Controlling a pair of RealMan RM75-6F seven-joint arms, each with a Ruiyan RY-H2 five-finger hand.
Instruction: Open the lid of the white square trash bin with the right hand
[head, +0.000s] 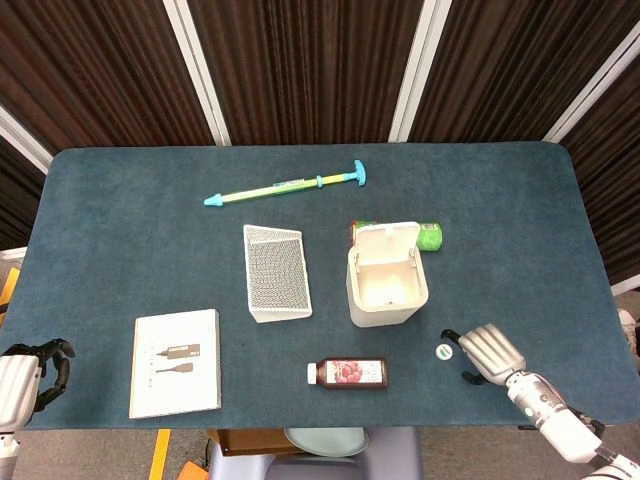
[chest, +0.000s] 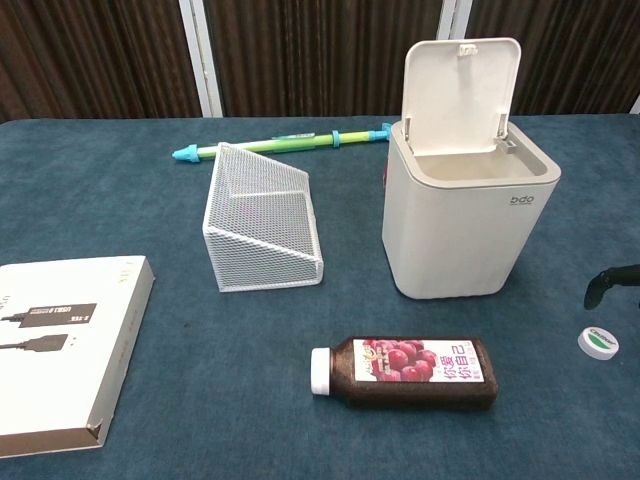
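Resting low over the front right part of the blue felt-covered table (head: 120, 200), the right hand (head: 487, 351) holds nothing; its dark fingertips (head: 449, 336) are loosely spread and point toward the small round white cap with green print (head: 444, 351), just beside it, and contact between them cannot be told. One dark fingertip of this hand shows at the right edge of the chest view (chest: 597, 288), above the cap (chest: 598, 342). Item, left hand (head: 25, 378): at the front left table edge, fingers curled inward, nothing in them. Item, white square plastic trash bin (head: 387, 290): standing right of table centre, well apart from both hands, its hinged lid (chest: 460, 92) already raised upright at the rear, interior exposed. Item, green object (head: 430, 236): lying behind the bin, partly hidden. Item, white wire-mesh wedge-shaped holder (head: 276, 272): just left of the bin. Item, dark red juice bottle with white cap (head: 347, 373): lying on its side in front of the bin, between bin and table edge. Item, white flat cardboard box with cable picture (head: 176, 362): front left. Item, long green and teal syringe-shaped pen (head: 286, 185): lying at the rear, behind the mesh holder.
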